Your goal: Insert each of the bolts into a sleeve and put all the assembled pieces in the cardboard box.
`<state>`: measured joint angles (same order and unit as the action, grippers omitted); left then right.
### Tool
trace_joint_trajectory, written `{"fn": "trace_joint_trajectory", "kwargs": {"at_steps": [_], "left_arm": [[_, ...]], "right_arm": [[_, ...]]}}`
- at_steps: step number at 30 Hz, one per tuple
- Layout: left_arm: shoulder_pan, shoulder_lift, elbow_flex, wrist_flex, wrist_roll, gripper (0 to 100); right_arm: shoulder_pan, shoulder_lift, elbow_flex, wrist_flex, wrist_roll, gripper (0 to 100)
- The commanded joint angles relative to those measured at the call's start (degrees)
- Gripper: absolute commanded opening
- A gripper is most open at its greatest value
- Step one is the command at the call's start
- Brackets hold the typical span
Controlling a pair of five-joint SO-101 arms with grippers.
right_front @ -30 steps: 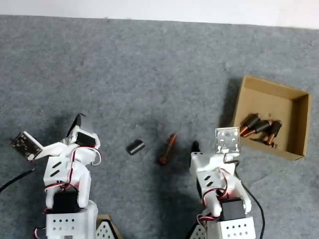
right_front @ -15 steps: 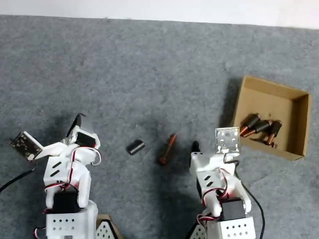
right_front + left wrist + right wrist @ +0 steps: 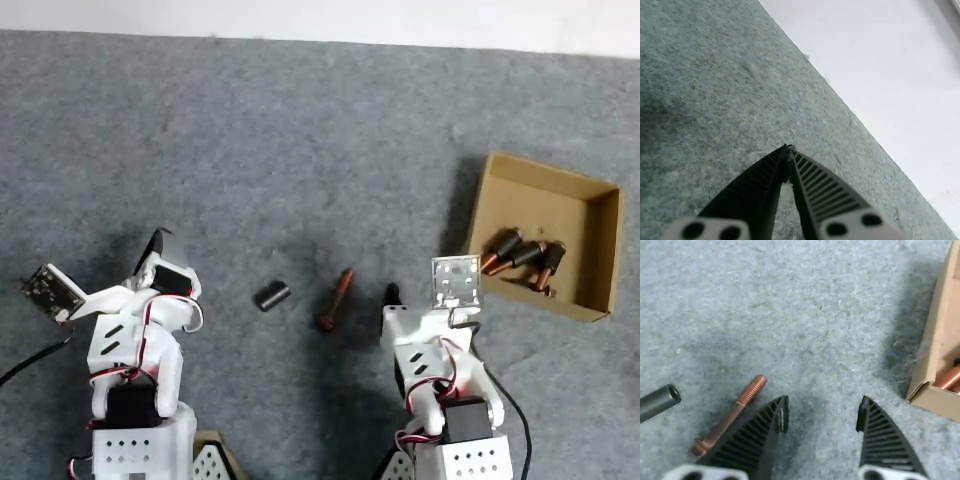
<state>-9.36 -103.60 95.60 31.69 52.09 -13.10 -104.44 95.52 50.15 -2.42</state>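
A copper bolt (image 3: 336,299) lies loose on the grey carpet mid-table, with a short black sleeve (image 3: 271,295) just to its left. The cardboard box (image 3: 595,252) at the right holds three assembled pieces (image 3: 523,259). My right gripper (image 3: 822,414) hangs open over bare carpet, between the bolt (image 3: 730,414) and the box corner (image 3: 935,350); the sleeve's end (image 3: 657,401) lies beyond the bolt. In the high view that gripper (image 3: 393,294) sits just right of the bolt. My left gripper (image 3: 788,149) is shut with nothing in it, at the near left (image 3: 158,240), well clear of the sleeve.
Grey carpet covers the table, ending in a white strip (image 3: 320,18) along the far edge. Both arm bases (image 3: 140,440) stand at the near edge. Open carpet stretches across the far half.
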Motion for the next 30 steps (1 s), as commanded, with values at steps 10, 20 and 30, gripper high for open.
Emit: {"fn": "trace_joint_trajectory", "kwargs": {"at_steps": [10, 20, 30], "left_arm": [[-0.4, -0.4, 0.13, -1.23, -0.35, 1], [-0.4, -0.4, 0.13, -1.23, -0.44, 1], [-0.4, -0.4, 0.13, -1.23, -0.44, 1]], "right_arm": [[1.27, -0.66, 0.92, 0.22, 0.0, 20.4], [1.27, -0.66, 0.92, 0.22, 0.0, 20.4], [1.27, -0.66, 0.92, 0.22, 0.0, 20.4]]}}
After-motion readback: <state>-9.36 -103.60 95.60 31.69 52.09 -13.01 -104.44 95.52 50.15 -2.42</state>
